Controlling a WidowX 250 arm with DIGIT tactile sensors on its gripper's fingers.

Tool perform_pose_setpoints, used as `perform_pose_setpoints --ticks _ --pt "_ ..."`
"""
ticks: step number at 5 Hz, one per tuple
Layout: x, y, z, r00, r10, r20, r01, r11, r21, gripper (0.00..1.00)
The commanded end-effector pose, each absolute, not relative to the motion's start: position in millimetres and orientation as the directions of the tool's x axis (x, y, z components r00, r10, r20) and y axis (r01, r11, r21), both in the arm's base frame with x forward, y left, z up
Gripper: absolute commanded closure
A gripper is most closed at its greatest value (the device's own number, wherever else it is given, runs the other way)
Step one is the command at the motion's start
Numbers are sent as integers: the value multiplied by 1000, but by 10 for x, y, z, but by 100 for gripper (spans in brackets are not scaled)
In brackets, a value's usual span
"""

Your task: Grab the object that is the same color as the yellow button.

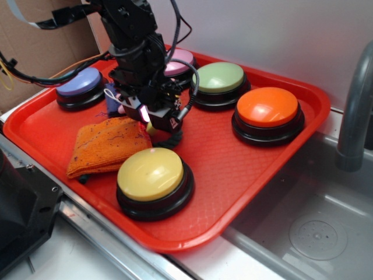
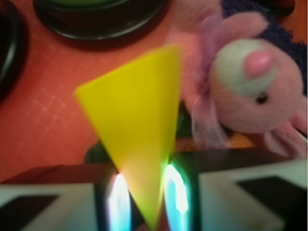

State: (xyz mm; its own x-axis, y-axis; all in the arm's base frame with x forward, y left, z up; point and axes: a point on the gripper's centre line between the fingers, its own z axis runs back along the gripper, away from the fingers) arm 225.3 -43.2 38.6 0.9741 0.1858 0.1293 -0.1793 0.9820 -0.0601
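Crowding the wedge: bunny [image 2: 250,82] just right of it, cloth [image 1: 105,146] left of centre, green button [image 1: 219,78] upper middle, all on the red tray [image 1: 233,175].
Writing: none legible.
Gripper [image 2: 144,192]: jaws clamped on the wedge's [image 2: 137,120] narrow tip.
Yellow button [image 1: 150,174]: lower centre, near the wedge.
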Motion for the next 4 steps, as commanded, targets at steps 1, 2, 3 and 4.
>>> perform_pose_setpoints --ticks 1,2,3,4 --pt "2319 -479 591 956 222 191 -220 975 -32 100" --pt "2301 -487 776 946 229 229 -232 973 -13 100" --pt "2280 -467 1071 953 202 227 -202 979 -25 100" --pt "2213 -322 1412 969 169 179 -163 985 -49 100"
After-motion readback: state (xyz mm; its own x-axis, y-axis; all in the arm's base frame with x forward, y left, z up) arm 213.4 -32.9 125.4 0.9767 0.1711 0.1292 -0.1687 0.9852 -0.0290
